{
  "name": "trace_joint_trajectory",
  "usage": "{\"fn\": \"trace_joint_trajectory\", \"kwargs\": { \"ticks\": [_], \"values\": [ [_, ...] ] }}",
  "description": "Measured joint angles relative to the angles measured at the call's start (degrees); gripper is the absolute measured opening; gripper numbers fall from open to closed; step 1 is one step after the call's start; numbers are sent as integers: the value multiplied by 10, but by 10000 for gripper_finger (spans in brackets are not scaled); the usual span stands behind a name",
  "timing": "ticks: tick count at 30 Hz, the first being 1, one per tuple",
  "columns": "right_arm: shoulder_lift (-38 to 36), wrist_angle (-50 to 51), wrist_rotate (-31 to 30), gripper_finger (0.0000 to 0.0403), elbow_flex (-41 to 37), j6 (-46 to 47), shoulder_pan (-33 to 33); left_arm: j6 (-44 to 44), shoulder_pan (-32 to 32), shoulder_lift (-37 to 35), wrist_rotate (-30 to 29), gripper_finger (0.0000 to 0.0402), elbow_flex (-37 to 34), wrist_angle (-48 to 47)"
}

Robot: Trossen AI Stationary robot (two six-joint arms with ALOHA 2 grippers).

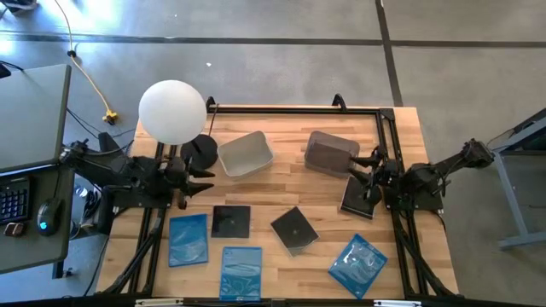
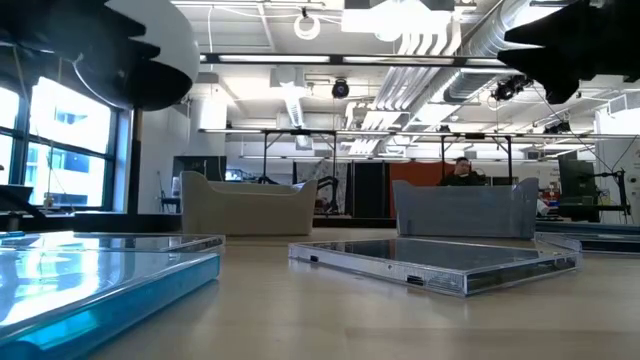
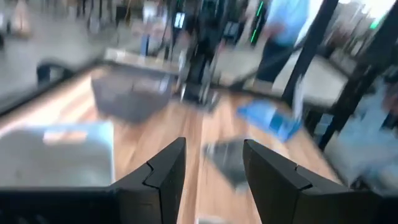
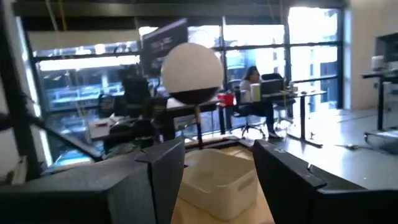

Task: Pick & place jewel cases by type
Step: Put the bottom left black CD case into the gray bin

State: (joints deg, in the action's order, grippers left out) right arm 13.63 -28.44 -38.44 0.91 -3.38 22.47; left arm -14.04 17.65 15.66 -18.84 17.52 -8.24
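Three translucent blue jewel cases [image 1: 188,240], [image 1: 241,273], [image 1: 357,266] lie flat along the table's near side. Two black cases [image 1: 231,221], [image 1: 294,230] lie flat in the middle. A third black case [image 1: 357,199] lies partly under my right arm. My left gripper [image 1: 203,180] hovers open at the table's left, pointing across the table, with nothing between its fingers [image 3: 166,174]. My right gripper [image 1: 367,176] hovers open at the table's right, beside the grey tub and above that third black case, its fingers [image 4: 163,174] empty too.
A white tub [image 1: 246,153] and a grey tub [image 1: 331,153] stand side by side at the table's far middle. A white ball lamp [image 1: 172,111] on a dark stand rises at the far left. A black frame [image 1: 299,109] runs along the table's far and right edges.
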Motion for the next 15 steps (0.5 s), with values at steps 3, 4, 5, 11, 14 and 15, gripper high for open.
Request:
{"fn": "trace_joint_trajectory", "kwargs": {
  "ticks": [3,4,5,11,14,15],
  "values": [
    [36,-15,50,188,0,14,-19,-65,0,69,-1,159,52,-79],
    [53,-28,62,188,0,18,-28,-95,0,93,3,159,64,-98],
    [74,-44,74,188,0,19,-38,-125,0,120,10,159,75,-111],
    [230,-114,174,188,31,20,-105,-266,0,270,142,159,114,-156],
    [321,-108,228,188,87,18,-132,-316,0,330,197,159,122,-155],
    [350,-101,243,188,109,12,-140,-327,0,348,207,159,123,-155]
  ]
}}
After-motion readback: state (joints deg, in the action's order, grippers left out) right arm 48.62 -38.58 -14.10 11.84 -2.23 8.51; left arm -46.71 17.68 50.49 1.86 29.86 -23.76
